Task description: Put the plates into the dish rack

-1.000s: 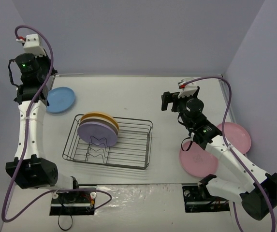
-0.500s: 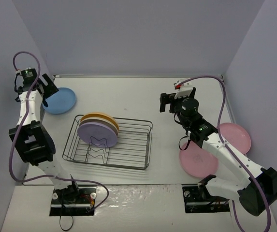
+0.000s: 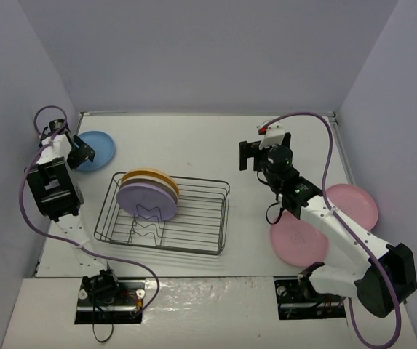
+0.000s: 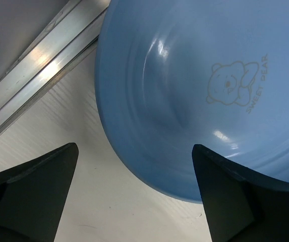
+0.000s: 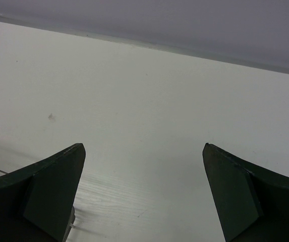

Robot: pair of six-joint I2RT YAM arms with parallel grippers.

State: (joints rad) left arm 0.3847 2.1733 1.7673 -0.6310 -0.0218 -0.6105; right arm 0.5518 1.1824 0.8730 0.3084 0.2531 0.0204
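Open tabletop [image 3: 193,145] is left between the dish rack [image 3: 197,214] and the far wall [image 3: 208,58]. The rack's left end is blocked by upright plates [image 3: 147,198] (purple nearest); its right half is unobstructed.

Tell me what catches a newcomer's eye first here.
The wire dish rack at mid-table, with a purple plate and a yellow-orange plate standing on edge at its left end. Then the left gripper, open over the blue plate at far left, and two pink plates lying flat at right.

Glossy plastic plate [image 4: 184,126], metal-wire rack [image 3: 193,249]
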